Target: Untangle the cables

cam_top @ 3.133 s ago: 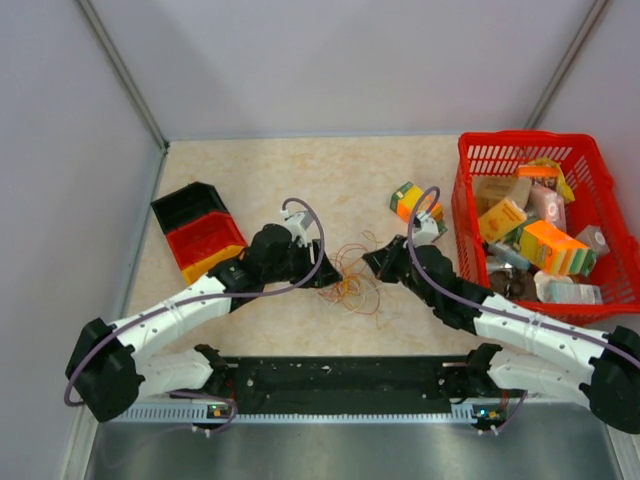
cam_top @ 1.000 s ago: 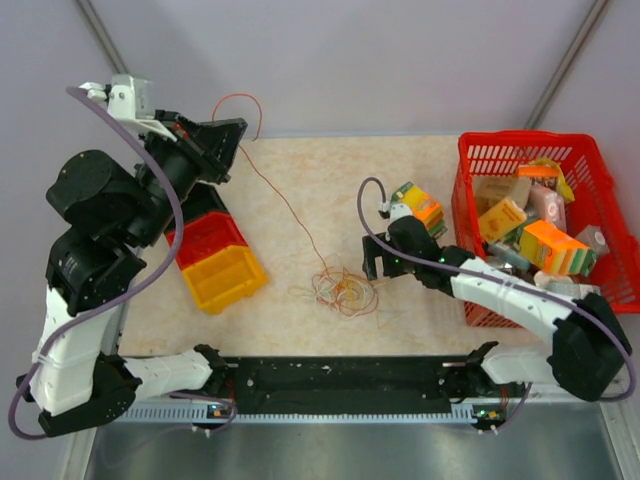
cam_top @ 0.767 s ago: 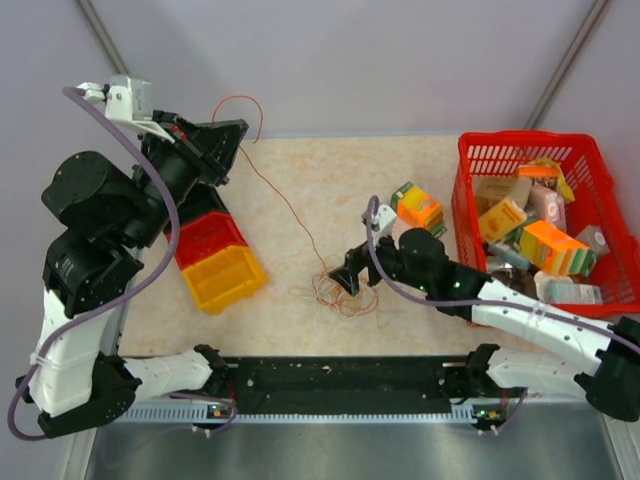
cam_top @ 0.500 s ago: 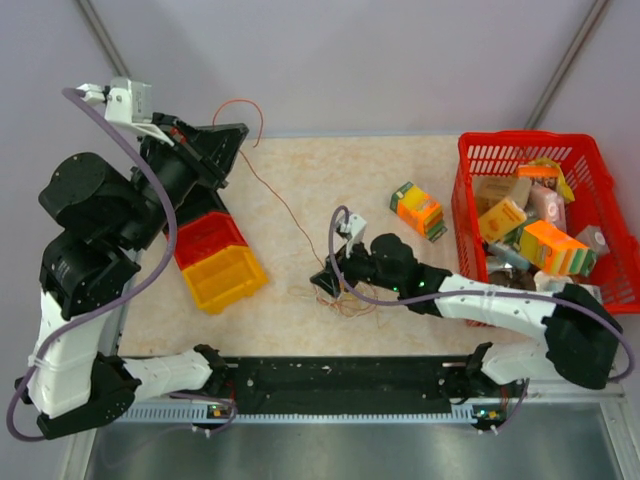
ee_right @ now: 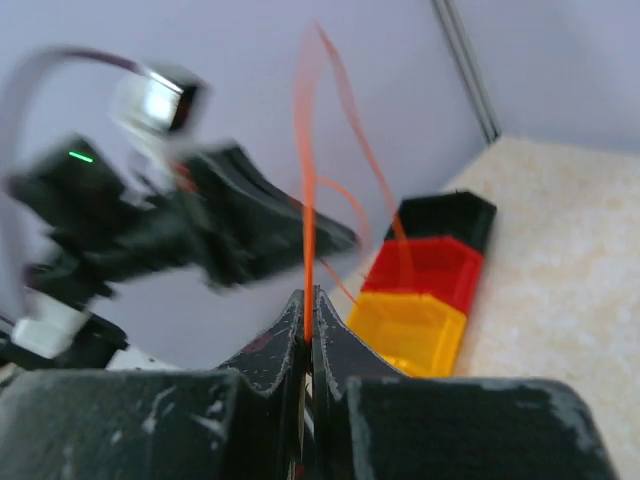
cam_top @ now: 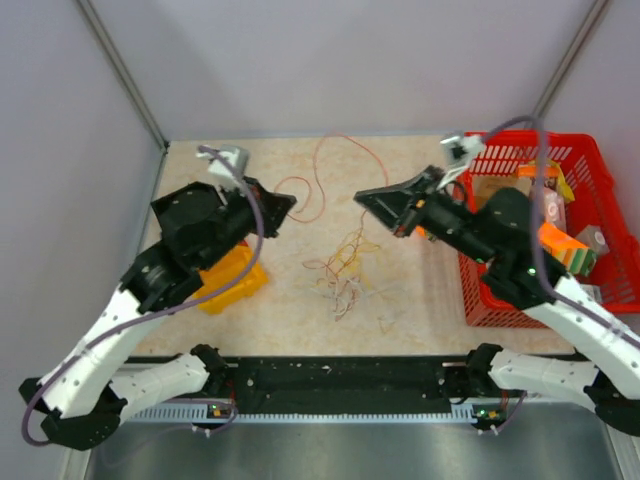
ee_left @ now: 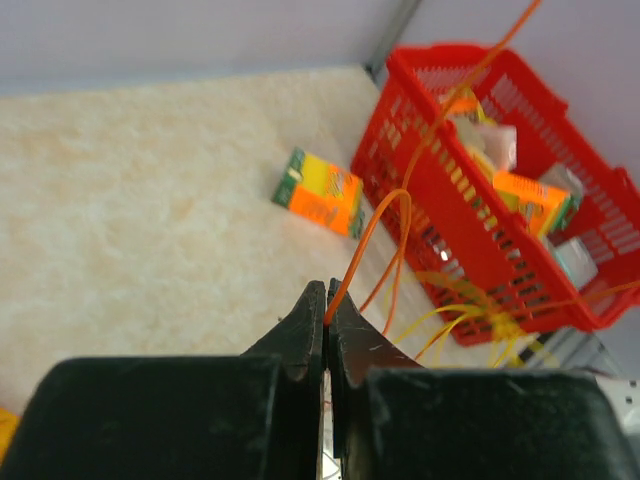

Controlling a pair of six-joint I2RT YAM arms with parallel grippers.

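Note:
A thin orange cable arcs through the air between my two grippers. My left gripper is shut on one end of it. My right gripper is shut on another stretch, and both are held above the table. The rest of the cables, orange, yellow and pale strands, lie in a loose tangle on the table below and between the grippers. Yellow strands show blurred in the left wrist view.
A red basket full of packets stands at the right edge, under my right arm. An orange and green carton lies beside it. Stacked black, red and yellow bins sit at the left, the yellow one partly under my left arm.
My right gripper has closed on the orange cable at the tangle and risen up and right. My left arm has swung from high at the back left towards the middle, still holding the cable.

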